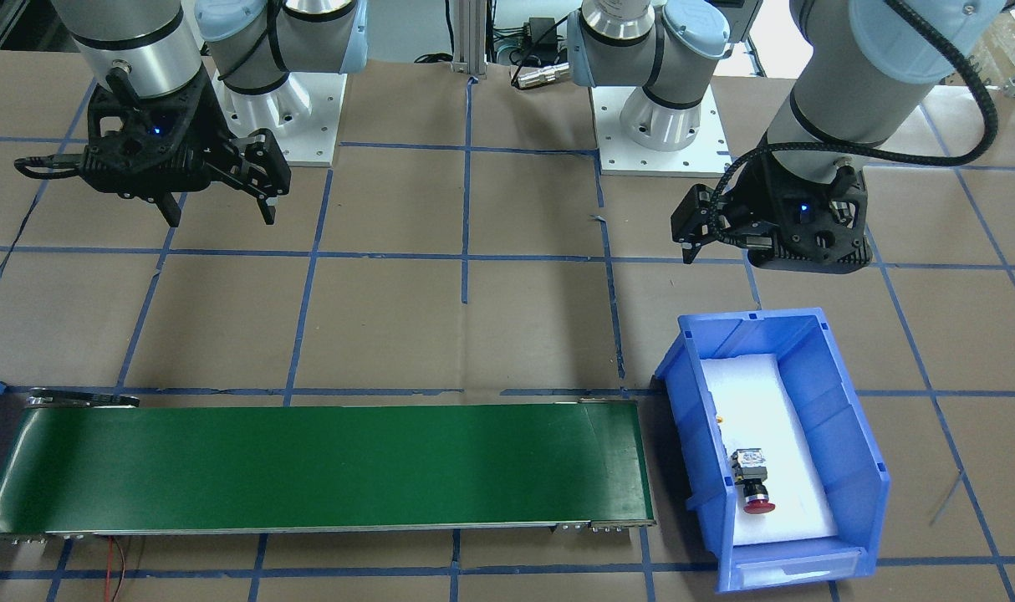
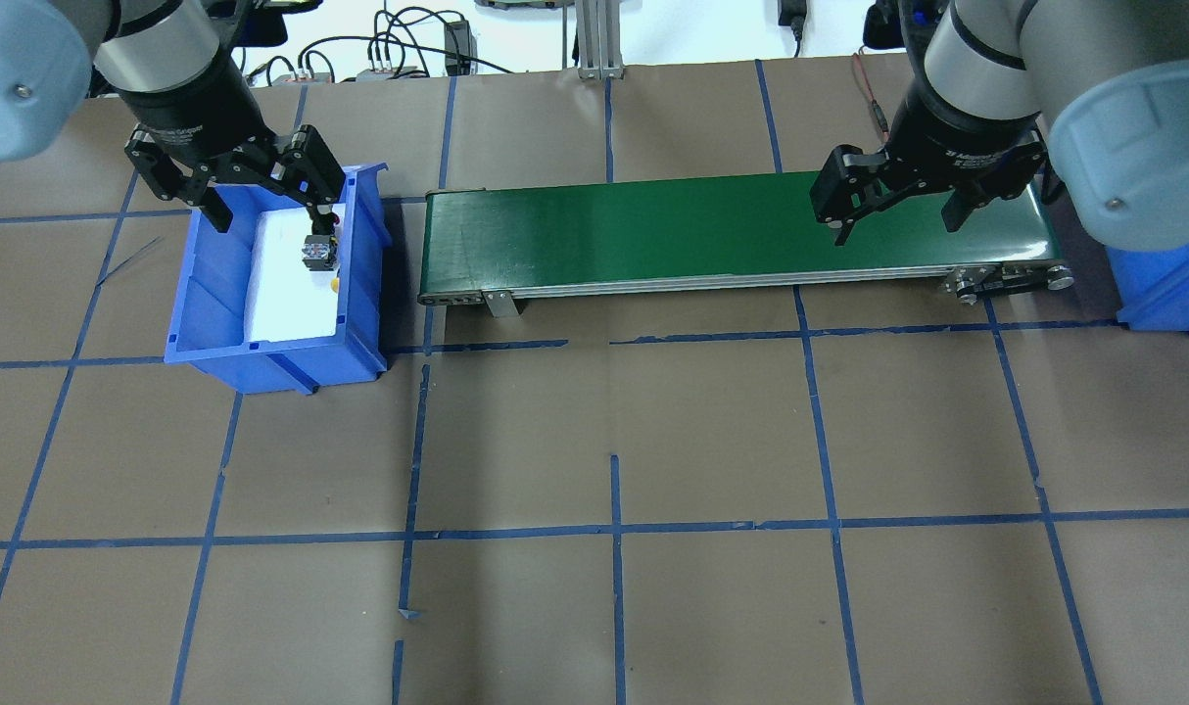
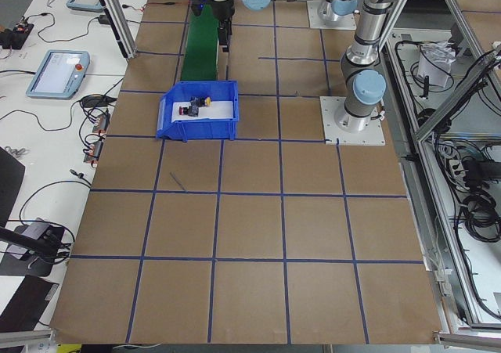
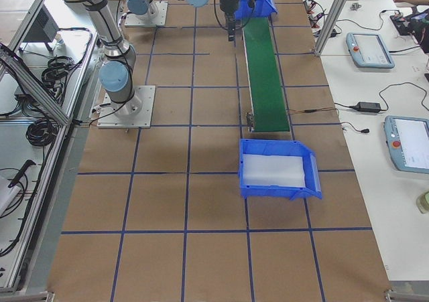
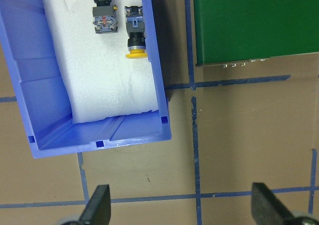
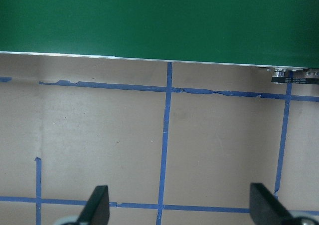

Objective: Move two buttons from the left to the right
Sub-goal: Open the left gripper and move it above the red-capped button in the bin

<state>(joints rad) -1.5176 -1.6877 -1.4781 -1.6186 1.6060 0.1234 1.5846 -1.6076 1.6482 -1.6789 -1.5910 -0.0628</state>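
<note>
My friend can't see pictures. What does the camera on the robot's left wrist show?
A yellow-capped button and a red-capped button lie side by side on white foam in a blue bin. A green belt sits beside the bin on the brown table, and the left hand hangs open over bare table.

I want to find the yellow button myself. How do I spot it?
Look for the blue bin at the end of the green belt. Two buttons lie on white foam inside. The yellow button sits nearer the belt than the red button.
</note>
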